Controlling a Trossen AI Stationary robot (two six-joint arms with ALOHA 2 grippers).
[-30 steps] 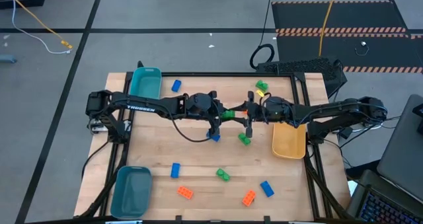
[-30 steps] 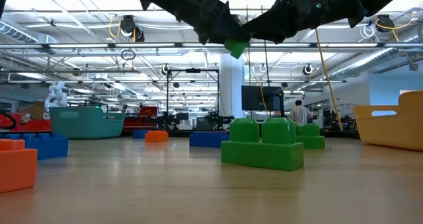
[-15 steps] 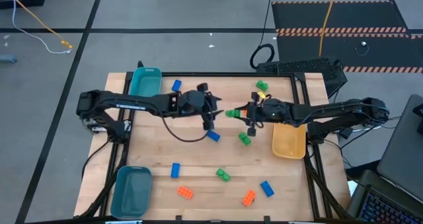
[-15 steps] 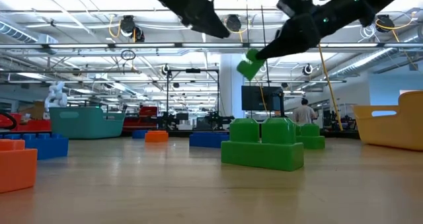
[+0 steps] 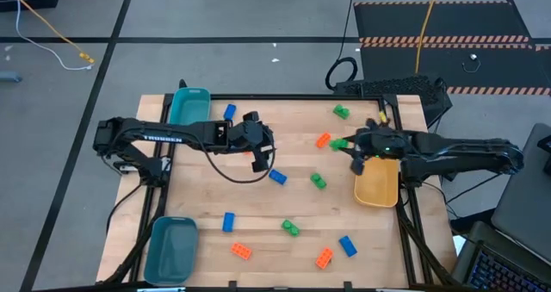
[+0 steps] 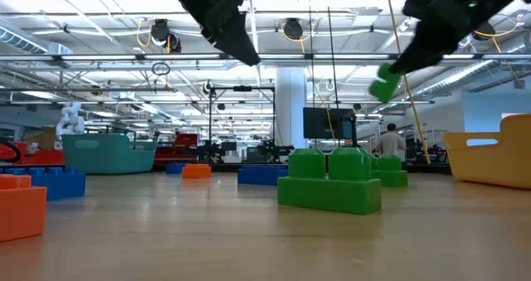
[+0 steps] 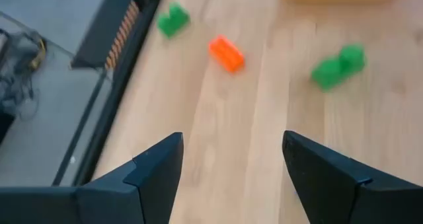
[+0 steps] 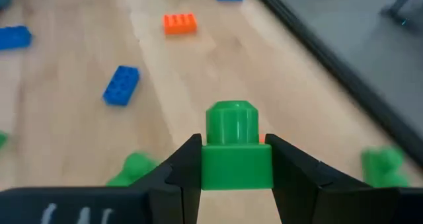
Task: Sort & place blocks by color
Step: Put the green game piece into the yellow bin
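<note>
Right tool (image 8: 228,174) clamps a green block (image 8: 231,148) by its flat sides, stud clear of the fingers. A side grip like this should let the block drop cleanly. In the high view the same tool (image 5: 349,147) hangs near the right edge of the surface (image 5: 258,206), just beside the yellow bin (image 5: 376,187); likely the green drop-off, though nothing inside it shows.

Left tool (image 7: 228,164) is wide apart and empty, above the middle of the far half of the surface, near an orange block (image 5: 256,164).

Loose blocks lie scattered:
- green (image 5: 341,112) near the far right corner
- blue (image 5: 229,112) at the far edge
- orange (image 5: 240,251) toward the near edge

Teal bins (image 5: 188,109) sit at the left corners, presumably for the other two colours.
</note>
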